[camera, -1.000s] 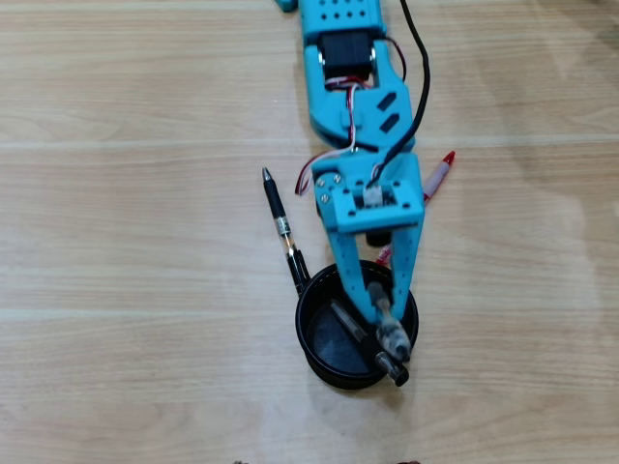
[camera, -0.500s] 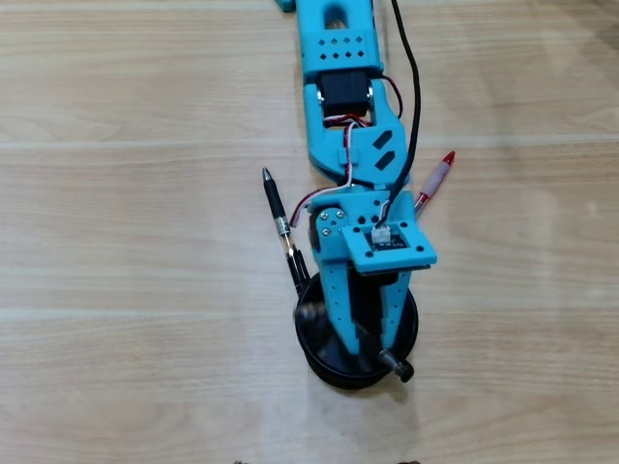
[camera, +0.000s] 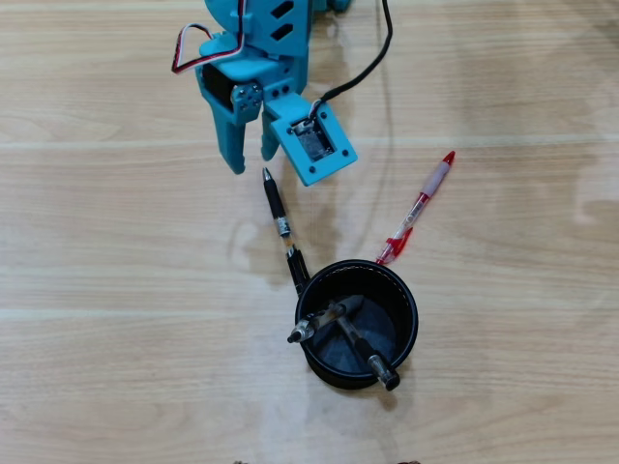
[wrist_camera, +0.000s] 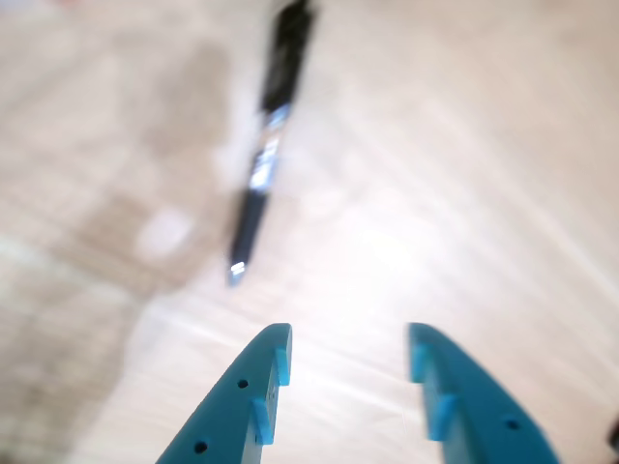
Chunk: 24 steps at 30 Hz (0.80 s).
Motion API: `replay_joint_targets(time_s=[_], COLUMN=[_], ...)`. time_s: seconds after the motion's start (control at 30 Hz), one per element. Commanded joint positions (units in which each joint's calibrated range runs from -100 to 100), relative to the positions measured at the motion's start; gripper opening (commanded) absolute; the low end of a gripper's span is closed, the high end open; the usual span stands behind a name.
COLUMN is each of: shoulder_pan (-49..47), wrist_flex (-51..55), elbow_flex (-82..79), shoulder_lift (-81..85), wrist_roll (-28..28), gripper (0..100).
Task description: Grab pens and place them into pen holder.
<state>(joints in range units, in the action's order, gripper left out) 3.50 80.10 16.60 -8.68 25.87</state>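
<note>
A black pen (camera: 281, 225) lies on the wooden table, its tip toward my gripper and its far end against the black pen holder (camera: 407, 329). The holder has two dark pens (camera: 363, 345) leaning inside it. A red pen (camera: 417, 207) lies to the right of the black one, its lower end at the holder's rim. My blue gripper (camera: 251, 159) is open and empty, just above the black pen's tip in the overhead view. In the wrist view the gripper (wrist_camera: 348, 340) is open, with the blurred black pen (wrist_camera: 261, 159) ahead and slightly left.
A black cable (camera: 372, 53) runs from the arm across the table at top. The wooden table (camera: 116, 290) spreads left and right of the holder.
</note>
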Motion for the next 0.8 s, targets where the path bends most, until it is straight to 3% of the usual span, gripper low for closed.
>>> replay_joint_targets(time_s=[0.0,0.23,0.6,0.77], shoulder_pan=[-2.7,-5.5,-1.8,0.5], wrist_flex=[-2.9,-12.7,-11.8,-9.4], elbow_flex=[-1.3,-0.8,10.5,10.6], shoulder_lift=[-4.1,-15.5,-29.5,-31.6], wrist_roll=[-0.4,-0.6,-0.1,6.0], gripper=[20,20,19,3])
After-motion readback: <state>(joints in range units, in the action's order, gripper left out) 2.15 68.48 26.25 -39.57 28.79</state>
